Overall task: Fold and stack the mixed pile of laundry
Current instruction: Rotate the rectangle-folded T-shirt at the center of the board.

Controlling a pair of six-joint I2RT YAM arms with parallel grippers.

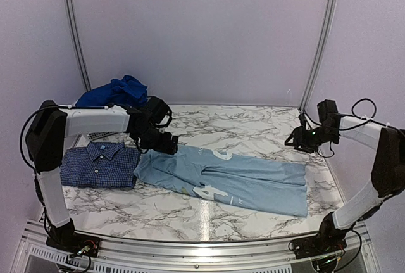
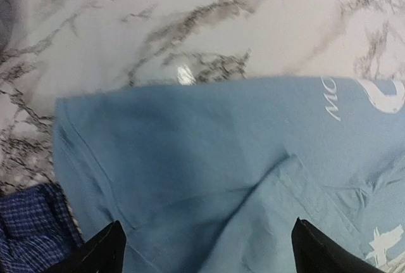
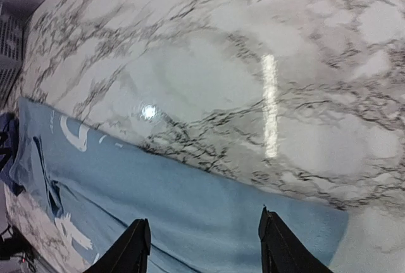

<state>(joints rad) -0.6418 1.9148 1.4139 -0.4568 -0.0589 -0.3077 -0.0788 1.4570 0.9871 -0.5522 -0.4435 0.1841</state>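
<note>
The pale blue T-shirt [image 1: 221, 178] with white print lies folded into a long strip across the marble table [image 1: 247, 127]. Left of it, touching its edge, the navy small-check shirt [image 1: 100, 164] sits folded. Royal blue clothes [image 1: 117, 91] are heaped at the back left. My left gripper [image 1: 166, 144] hovers over the T-shirt's left end, open; in the left wrist view the T-shirt [image 2: 209, 159] fills the space under my left gripper [image 2: 209, 247], apart from it. My right gripper [image 1: 295, 140] hangs above the T-shirt's far right corner, and in its wrist view my right gripper [image 3: 204, 232] stands open over the T-shirt [image 3: 158, 209].
A white slatted basket [image 1: 95, 135] shows under the royal blue heap behind the left arm. Pale lavender walls and metal posts close in the back and sides. A metal rail runs along the near edge.
</note>
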